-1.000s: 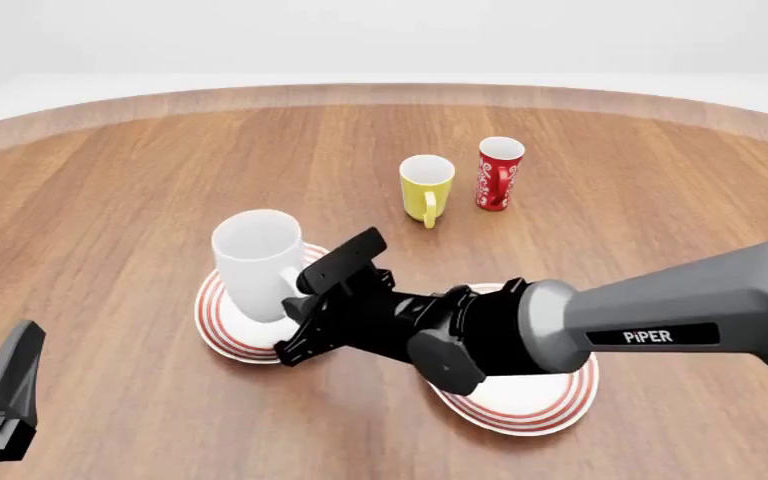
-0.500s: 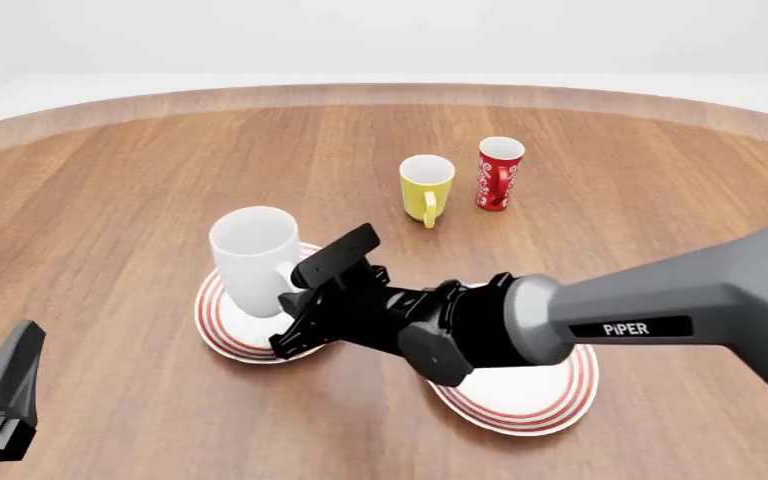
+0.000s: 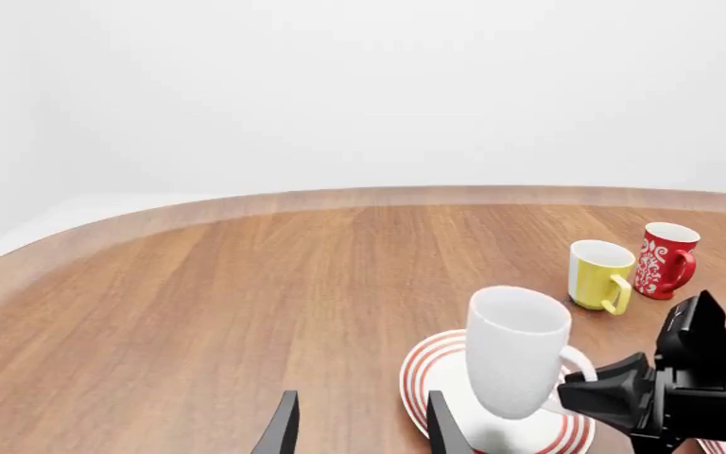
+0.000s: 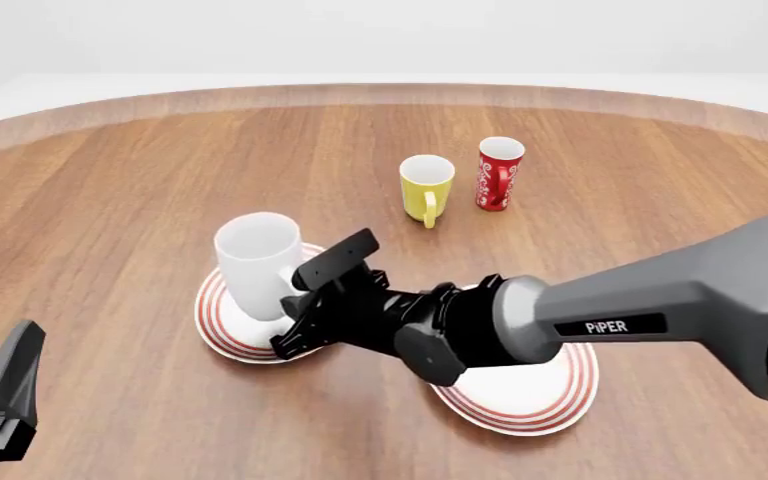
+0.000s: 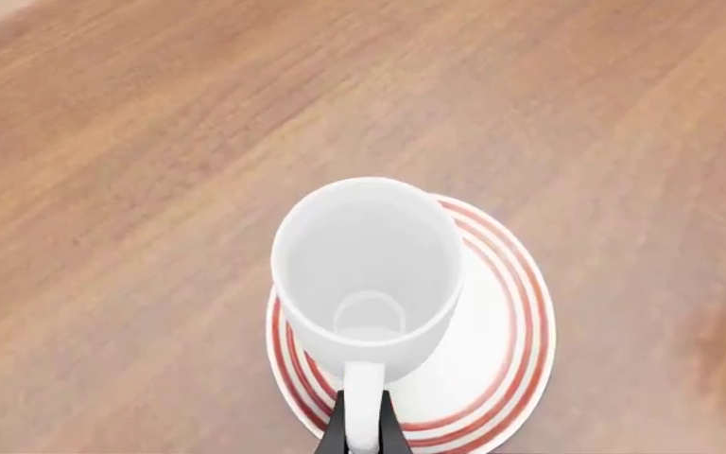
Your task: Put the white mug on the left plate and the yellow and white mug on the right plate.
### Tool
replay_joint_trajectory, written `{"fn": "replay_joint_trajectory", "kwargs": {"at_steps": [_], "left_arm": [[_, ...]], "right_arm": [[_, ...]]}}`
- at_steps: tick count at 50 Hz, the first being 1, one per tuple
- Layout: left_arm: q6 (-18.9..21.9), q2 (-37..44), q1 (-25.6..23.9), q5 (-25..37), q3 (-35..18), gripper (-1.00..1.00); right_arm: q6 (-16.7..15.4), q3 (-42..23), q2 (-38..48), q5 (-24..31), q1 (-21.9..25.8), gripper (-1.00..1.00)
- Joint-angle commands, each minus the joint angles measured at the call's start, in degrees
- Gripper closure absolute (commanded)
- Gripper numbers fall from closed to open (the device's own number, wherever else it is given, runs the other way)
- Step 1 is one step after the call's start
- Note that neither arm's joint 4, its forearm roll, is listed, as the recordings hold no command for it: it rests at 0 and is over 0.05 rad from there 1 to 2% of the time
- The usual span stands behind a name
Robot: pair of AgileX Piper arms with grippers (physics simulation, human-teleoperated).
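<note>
So the big glossy all-white mug [image 4: 259, 266] sits upright over the smaller red-ringed white plate [image 4: 224, 325], nothing inside it, and the right gripper [image 4: 307, 300] is pinching its loop handle [image 5: 362, 407]. The larger red-ringed plate [image 4: 544, 395] lies half under that arm. Farther back stand the small yellow mug with white inside [image 4: 426, 188] and a red patterned cup [image 4: 498, 173]. The left gripper [image 3: 353, 437] hangs spread apart, holding nothing.

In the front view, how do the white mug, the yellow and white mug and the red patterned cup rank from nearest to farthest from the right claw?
1. The white mug: just above the left plate, with its handle between the fingers of the right claw.
2. The yellow and white mug: farther back, on the table.
3. The red patterned cup: just right of the yellow mug, slightly farther.
</note>
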Motion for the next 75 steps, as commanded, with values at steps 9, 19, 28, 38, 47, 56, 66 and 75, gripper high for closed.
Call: {"fn": "replay_joint_trajectory", "kwargs": {"at_steps": [9,19,28,38,47,56,66,75], "left_arm": [[0.0,0.0,0.0,0.0,0.0,-1.0],[0.0,0.0,0.0,0.0,0.0,-1.0],[0.0,0.0,0.0,0.0,0.0,-1.0],[0.0,0.0,0.0,0.0,0.0,-1.0],[0.0,0.0,0.0,0.0,0.0,-1.0],[0.0,0.0,0.0,0.0,0.0,-1.0],[0.0,0.0,0.0,0.0,0.0,-1.0],[0.0,0.0,0.0,0.0,0.0,-1.0]], "right_arm": [[0.6,-0.2,0.4,-0.2,0.0,1.0],[0.9,-0.3,0.3,0.2,0.4,-1.0],[1.0,-0.3,0.2,0.3,0.5,-1.0],[0.8,0.1,-2.0,1.1,0.5,-1.0],[0.8,1.0,-5.5,2.2,0.8,-1.0],[0.9,2.2,-10.5,3.6,0.8,-1.0],[0.9,4.3,-17.9,5.0,-0.8,-1.0],[1.1,6.3,-24.6,6.2,-4.4,-1.0]]}}
